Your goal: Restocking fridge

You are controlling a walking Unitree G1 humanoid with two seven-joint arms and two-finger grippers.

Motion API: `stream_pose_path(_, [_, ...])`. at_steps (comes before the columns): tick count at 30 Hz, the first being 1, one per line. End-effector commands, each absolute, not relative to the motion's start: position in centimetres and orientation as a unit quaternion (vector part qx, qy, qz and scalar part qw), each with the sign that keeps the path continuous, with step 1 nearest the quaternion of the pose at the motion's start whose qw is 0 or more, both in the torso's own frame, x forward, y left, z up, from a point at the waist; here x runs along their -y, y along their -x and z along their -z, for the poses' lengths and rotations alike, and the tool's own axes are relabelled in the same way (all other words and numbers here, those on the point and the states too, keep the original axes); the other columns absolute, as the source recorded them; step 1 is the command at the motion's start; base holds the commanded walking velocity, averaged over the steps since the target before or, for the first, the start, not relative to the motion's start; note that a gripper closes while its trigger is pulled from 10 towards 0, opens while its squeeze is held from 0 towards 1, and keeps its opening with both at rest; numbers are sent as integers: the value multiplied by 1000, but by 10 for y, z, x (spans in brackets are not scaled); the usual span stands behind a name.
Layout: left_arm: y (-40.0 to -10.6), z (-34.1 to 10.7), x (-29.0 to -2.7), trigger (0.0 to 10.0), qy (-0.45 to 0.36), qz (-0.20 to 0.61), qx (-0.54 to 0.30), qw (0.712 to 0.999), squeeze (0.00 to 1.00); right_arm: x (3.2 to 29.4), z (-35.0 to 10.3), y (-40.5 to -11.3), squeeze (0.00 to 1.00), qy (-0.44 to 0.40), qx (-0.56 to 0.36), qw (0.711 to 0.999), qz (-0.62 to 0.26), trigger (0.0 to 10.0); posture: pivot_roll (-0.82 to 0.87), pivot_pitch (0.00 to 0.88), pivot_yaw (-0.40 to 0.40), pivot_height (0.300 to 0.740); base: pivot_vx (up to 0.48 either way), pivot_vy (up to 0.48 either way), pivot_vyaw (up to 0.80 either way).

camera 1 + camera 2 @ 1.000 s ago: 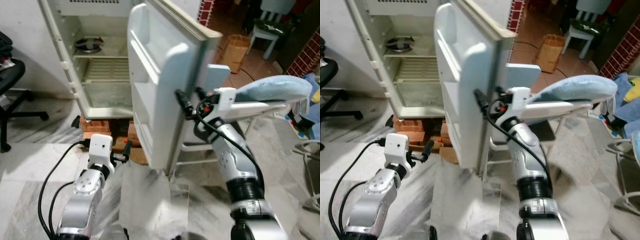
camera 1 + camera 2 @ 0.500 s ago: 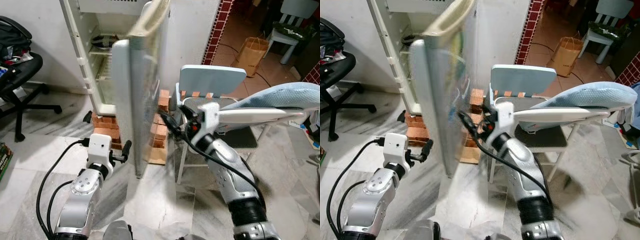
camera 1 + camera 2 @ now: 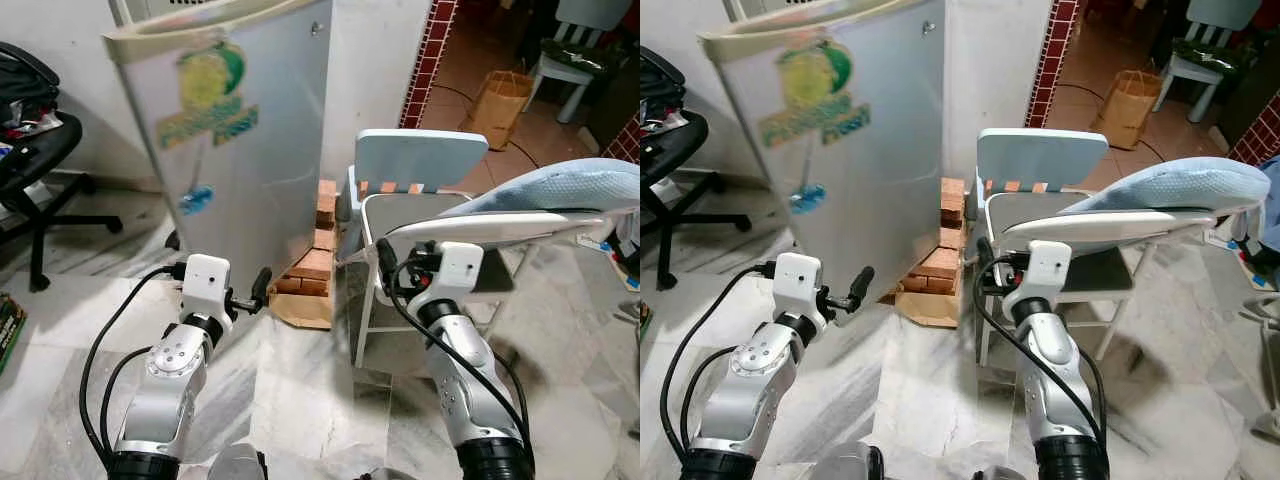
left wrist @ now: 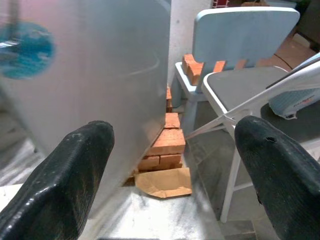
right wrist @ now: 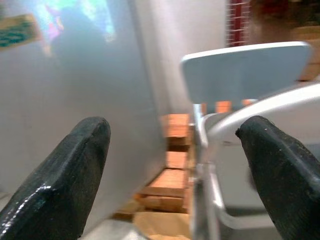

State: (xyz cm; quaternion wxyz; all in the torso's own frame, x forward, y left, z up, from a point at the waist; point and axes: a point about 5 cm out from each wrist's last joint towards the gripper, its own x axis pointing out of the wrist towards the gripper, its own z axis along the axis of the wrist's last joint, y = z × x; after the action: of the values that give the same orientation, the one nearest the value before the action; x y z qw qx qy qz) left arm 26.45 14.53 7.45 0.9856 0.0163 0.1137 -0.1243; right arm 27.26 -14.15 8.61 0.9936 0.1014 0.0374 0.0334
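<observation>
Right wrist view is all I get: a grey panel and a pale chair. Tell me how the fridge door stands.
Observer: The fridge door is swung across the fridge's front, with its stickered outer face towards the head camera. I cannot tell whether it has latched.
Operator: Report the left hand.
Observer: The left hand is low by the door's bottom corner, fingers wide open, holding nothing.
Operator: Name what's on the robot's left.
Observer: A black office chair stands there on the marble floor.
</observation>
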Motion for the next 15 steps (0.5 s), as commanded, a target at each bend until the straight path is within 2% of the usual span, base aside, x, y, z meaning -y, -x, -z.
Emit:
stream_pose_path(1, [-266, -73, -144, 10000, -17, 127, -116, 985, 0, 144, -90, -272, 0, -93, -28, 995, -25, 10000, 16, 0, -5, 740, 0, 0, 0])
stream_pose_path(9, [-269, -72, -138, 10000, -20, 129, -111, 985, 0, 152, -94, -282, 0, -75, -19, 997, -12, 10000, 8, 0, -16, 740, 0, 0, -519])
stream_pose_path(15, [-268, -72, -137, 10000, 2, 129, -116, 985, 0, 150, -97, -284, 0, -69, -15, 997, -14, 10000, 18, 0, -24, 740, 0, 0, 0])
